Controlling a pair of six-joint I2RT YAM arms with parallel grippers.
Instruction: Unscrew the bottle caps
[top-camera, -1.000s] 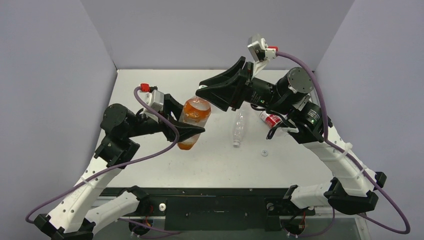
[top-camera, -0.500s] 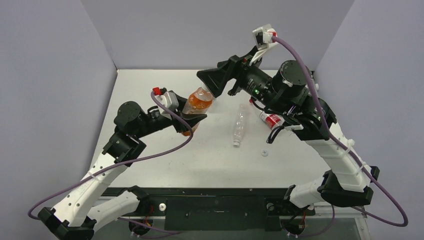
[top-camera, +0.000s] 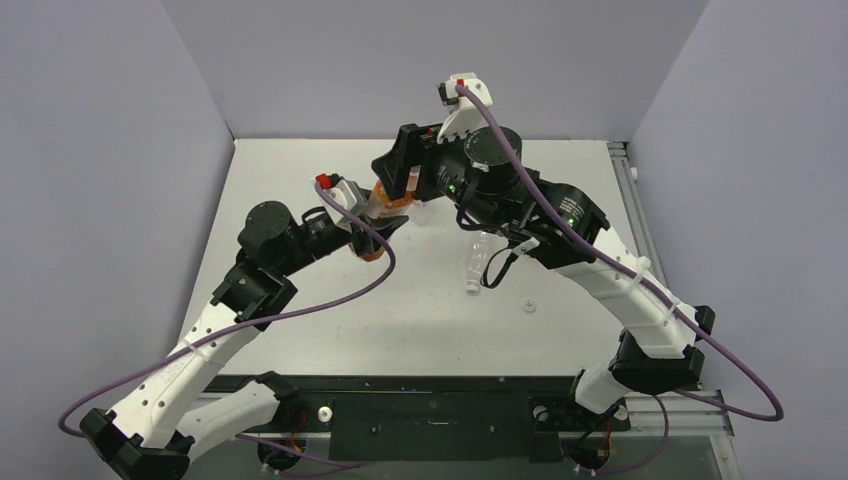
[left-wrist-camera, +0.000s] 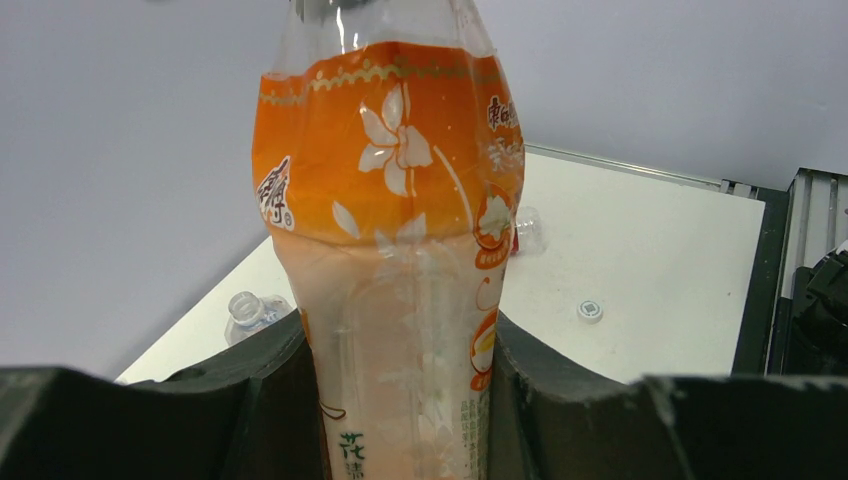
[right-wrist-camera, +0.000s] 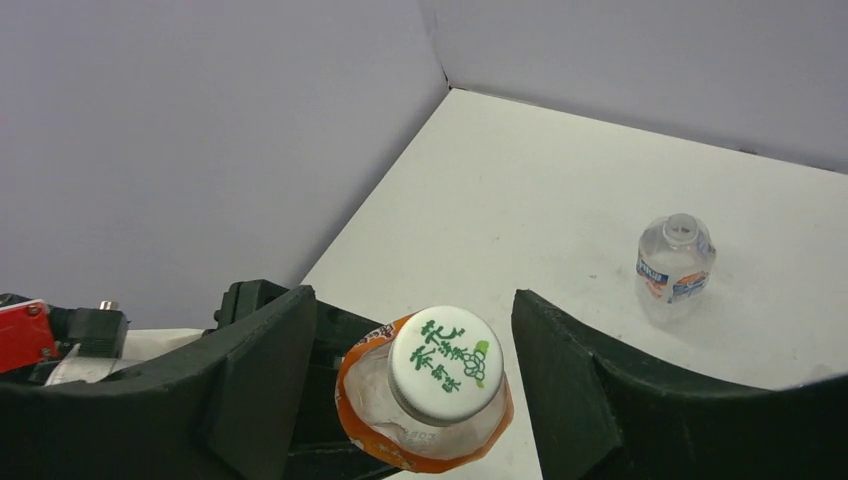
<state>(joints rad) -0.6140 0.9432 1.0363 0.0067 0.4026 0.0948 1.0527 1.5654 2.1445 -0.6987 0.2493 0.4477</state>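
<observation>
My left gripper (left-wrist-camera: 400, 400) is shut on the lower body of an orange-labelled bottle (left-wrist-camera: 395, 230), holding it upright above the table; the same orange bottle (top-camera: 385, 203) shows in the top view. Its white cap (right-wrist-camera: 447, 362), printed with green characters, sits on the neck. My right gripper (right-wrist-camera: 415, 350) stands open around that cap, one finger (right-wrist-camera: 265, 370) to its left and one to its right, with a gap on both sides. From above, the right gripper (top-camera: 400, 178) hangs over the bottle's top. A loose whitish cap (top-camera: 529, 306) lies on the table.
A clear bottle (top-camera: 477, 262) lies on its side mid-table. A small clear bottle (right-wrist-camera: 675, 265) with a bare open neck stands further back. The white table (top-camera: 300, 160) ends at grey walls behind and at the left. The loose cap (left-wrist-camera: 590, 311) lies right of the middle.
The right arm has swung left and down over the orange bottle's top, and its jaws have opened around the cap. The left arm has carried the bottle a little farther back.
</observation>
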